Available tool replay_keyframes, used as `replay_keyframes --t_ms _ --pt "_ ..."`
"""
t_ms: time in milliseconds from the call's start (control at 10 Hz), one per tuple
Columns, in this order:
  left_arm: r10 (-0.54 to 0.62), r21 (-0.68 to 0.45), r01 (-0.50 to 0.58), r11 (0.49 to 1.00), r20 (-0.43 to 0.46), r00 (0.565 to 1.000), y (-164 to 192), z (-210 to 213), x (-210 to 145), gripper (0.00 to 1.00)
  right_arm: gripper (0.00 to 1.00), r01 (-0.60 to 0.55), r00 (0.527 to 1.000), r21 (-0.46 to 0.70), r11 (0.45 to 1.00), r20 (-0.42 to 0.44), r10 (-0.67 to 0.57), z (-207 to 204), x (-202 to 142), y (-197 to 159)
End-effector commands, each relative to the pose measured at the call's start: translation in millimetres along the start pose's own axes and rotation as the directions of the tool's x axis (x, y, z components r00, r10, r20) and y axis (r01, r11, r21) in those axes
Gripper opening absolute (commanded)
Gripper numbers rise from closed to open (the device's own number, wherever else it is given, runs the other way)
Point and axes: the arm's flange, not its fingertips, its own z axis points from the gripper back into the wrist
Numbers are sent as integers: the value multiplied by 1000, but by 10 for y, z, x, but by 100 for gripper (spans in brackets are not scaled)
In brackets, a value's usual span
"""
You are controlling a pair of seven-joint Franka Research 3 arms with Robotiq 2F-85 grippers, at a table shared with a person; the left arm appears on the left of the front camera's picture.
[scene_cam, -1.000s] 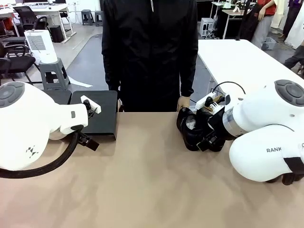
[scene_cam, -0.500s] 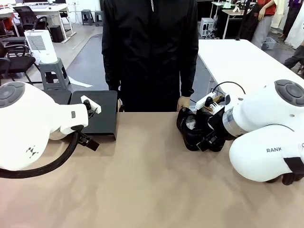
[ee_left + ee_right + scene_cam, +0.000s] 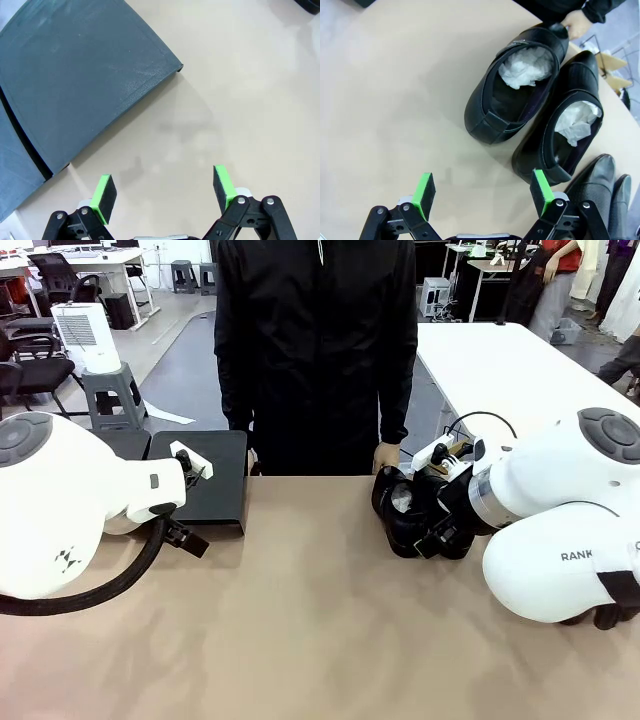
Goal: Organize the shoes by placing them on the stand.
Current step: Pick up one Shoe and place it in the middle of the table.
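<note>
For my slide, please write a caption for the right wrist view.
The right gripper, fingers open, above the table, facing paper-stuffed black shoes; a person's hand by one shoe.

The shoes (image 3: 515,95) are glossy black leather, smooth enough to catch highlights, stuffed with crumpled white paper stuffing (image 3: 526,67). The stand (image 3: 75,85) is matt black, faintly dusty and scuffed. The counter (image 3: 245,100) is smooth, matt beige. The left gripper (image 3: 164,192) has black plastic-looking fingers with matt green pads (image 3: 105,196). The arm shells (image 3: 60,510) are glossy white.

Front overview; wrist close-ups over table (image 3: 300,620)
</note>
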Motion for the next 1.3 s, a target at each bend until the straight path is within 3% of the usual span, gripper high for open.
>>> replay_keyframes --t_ms 0,100,200,500,600,800,1200 --pt "1 0 -1 1000 0 1000 6 1 -1 100 100 0 1000 0 1000 0 0 0 0 0" --pt "0 0 0 1000 0 1000 0 0 0 100 100 20 1000 62 998 3 -20 133 -16 -69" --pt "3 -1 -3 1000 44 999 164 338 72 100 100 56 998 136 989 18 -59 404 -43 -283" --pt "7 -231 2 973 40 999 761 1094 220 100 100 159 974 228 961 122 -191 1270 -228 -965" --pt "7 -331 13 944 57 998 945 1242 242 100 100 214 963 277 937 101 -250 1396 -303 -1211" --pt "46 -369 -33 929 27 999 1351 1382 222 100 100 285 932 353 891 115 -344 1568 -547 -1658" --pt "122 -439 -94 894 36 992 1796 1537 69 100 100 361 878 436 825 141 -458 1680 -986 -2167"
